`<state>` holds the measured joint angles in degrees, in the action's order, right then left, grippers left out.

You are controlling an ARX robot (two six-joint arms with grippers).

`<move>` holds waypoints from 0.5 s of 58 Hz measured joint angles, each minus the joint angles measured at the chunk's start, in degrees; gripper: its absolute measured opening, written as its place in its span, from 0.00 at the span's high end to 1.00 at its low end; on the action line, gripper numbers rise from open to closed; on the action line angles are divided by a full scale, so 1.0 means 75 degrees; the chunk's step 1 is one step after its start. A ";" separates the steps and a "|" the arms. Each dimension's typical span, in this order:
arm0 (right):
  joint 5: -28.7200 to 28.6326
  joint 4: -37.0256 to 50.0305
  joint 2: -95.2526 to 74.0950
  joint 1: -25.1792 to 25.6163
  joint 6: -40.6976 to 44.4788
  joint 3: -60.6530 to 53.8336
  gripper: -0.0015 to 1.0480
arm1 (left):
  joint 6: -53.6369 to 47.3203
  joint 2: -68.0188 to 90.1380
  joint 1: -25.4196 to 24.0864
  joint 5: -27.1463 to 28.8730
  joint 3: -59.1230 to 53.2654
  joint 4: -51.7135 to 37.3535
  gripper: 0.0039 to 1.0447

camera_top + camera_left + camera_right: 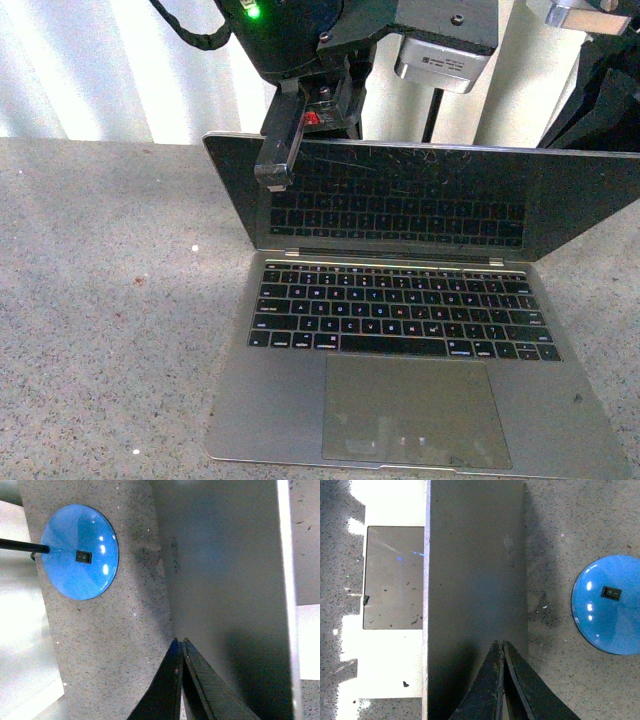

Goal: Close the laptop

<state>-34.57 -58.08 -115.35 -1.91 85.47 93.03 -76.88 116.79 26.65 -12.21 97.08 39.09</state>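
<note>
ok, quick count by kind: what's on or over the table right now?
laptop: 1
blue round base with a switch: 1
grippers: 2 (left gripper, right gripper)
Total: 4

Speckled table point(100, 320) — round blue base point(75, 582)

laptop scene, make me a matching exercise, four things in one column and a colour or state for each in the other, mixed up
Things:
1 laptop
2 round base
3 left fingers
4 small light

Colour or state:
a green
b pressed together
c open
d blue

Pairs: 1-c, 2-d, 3-b, 4-a
</note>
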 joint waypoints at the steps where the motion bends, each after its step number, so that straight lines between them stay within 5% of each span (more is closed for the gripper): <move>1: 0.0032 0.0023 0.0015 -0.0012 0.0023 -0.0044 0.97 | -0.0003 0.0000 0.0000 0.0003 -0.0015 -0.0020 0.97; 29: 0.0431 0.0172 0.0023 -0.0140 0.0198 -0.0396 0.97 | -0.0729 -0.0108 0.0061 0.0221 -0.0781 -0.0871 0.97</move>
<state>-31.33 -56.80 -115.18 -2.96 86.96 90.06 -82.35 115.98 27.11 -10.55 91.22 32.56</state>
